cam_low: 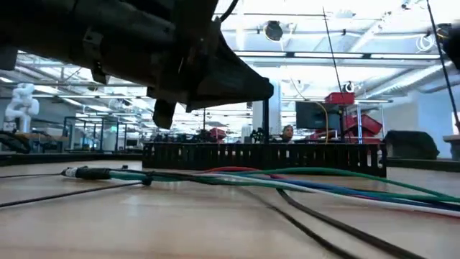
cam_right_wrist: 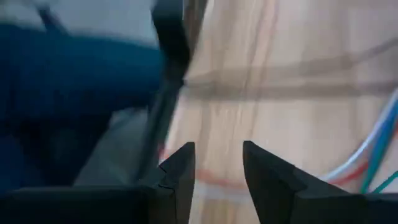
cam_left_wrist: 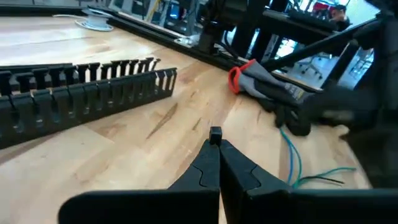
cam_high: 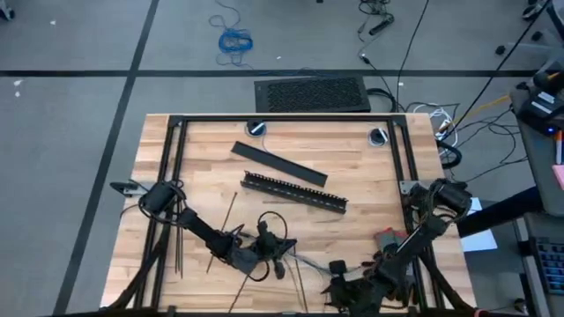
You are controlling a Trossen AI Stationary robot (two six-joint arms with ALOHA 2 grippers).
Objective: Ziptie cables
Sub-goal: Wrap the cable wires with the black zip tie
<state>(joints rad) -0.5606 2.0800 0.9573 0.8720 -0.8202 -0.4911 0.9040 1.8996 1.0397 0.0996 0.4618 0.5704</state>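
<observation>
left gripper (cam_left_wrist: 214, 138): pinched closed, apparently on a small black ziptie end, near bench's front edge.
right gripper (cam_right_wrist: 217, 163): parted, holding nothing, near front edge, just right of middle.
cables (cam_low: 302, 183): lying loose along the front.
risk: ziptie slipping free; wires splaying apart.

A robotics lab or workshop, no question. Grey floor (cam_high: 70, 123) marked with dark tape lines, loose cabling trailing at two o'clock, a coiled blue cable (cam_high: 234, 40) at twelve. The butcher-block table (cam_high: 352, 158) carries a black metal frame (cam_high: 282, 120). At table height: an open hall with exposed ceiling trusses, bright strip lights, glass partitions, a white robot arm (cam_low: 20, 104) at nine o'clock, red bins (cam_low: 341, 98) and a monitor (cam_low: 314, 115) at three.
</observation>
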